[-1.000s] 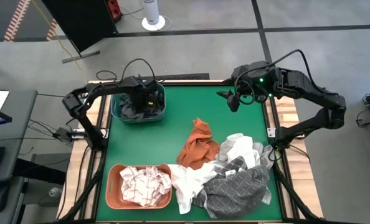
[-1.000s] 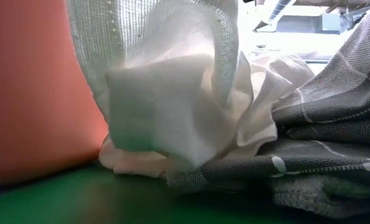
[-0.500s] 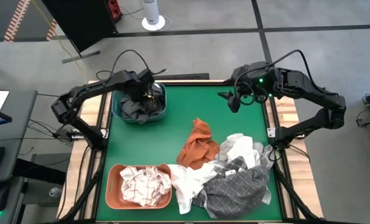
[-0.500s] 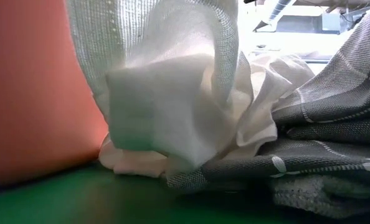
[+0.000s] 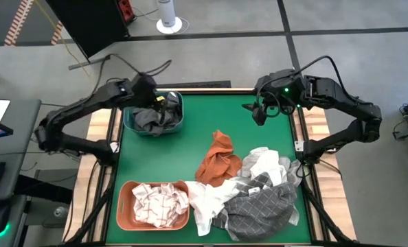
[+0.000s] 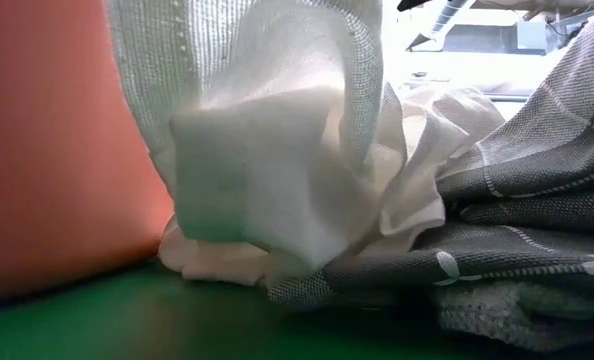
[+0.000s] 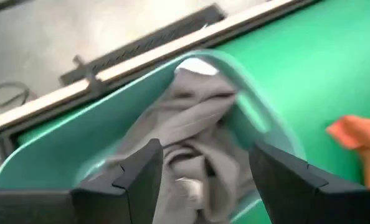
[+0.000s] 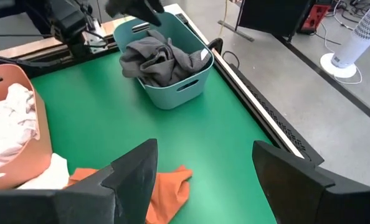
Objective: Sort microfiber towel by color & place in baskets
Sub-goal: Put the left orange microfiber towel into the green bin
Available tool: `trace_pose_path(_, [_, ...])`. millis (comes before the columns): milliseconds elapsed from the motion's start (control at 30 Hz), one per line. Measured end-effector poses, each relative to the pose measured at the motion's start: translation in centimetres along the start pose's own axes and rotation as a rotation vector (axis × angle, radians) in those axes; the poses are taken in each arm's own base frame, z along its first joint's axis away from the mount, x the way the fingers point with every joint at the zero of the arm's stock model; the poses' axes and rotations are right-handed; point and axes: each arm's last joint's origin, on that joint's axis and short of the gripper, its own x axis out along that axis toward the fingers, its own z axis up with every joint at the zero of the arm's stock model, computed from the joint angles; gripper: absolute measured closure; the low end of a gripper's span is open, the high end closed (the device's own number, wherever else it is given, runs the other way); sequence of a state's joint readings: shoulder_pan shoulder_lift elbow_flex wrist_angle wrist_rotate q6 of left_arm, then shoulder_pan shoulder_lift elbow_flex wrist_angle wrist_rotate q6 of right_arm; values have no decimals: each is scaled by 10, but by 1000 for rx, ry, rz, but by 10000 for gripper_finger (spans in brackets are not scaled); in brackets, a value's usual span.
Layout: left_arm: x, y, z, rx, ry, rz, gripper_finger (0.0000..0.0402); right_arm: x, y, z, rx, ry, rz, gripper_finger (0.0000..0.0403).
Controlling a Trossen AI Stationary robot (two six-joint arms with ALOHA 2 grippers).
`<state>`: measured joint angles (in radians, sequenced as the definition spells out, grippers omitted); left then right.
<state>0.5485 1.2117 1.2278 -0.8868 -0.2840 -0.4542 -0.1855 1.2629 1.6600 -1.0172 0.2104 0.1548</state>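
Left gripper hangs over the teal basket, fingers apart and empty; dark grey towels lie inside. Your salmon basket holds pale checked cloths. Right gripper waits spread. Left for you: the rust orange towel and the mixed heap beside it.

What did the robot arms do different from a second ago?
The left gripper let go of the dark grey towel, which now lies in the teal basket, and pulled up and back, jaws open. The right gripper stayed put, jaws open. The towel pile and salmon basket stayed too.
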Motion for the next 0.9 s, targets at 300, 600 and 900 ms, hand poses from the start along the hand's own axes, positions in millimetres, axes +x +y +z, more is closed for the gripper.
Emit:
trace_pose_path(300, [-33, -30, -1, 3, -164, -254, 174, 8, 15, -7, -108, 5, 80, 112])
trace_pose_path(600, [-62, -84, -6, 159, -420, -487, 174, 88, 66, -70, -134, 196, 233, 112])
trace_pose_path(900, [-70, -77, -19, 258, -270, -628, 174, 174, 120, -105, -25, 334, 222, 112])
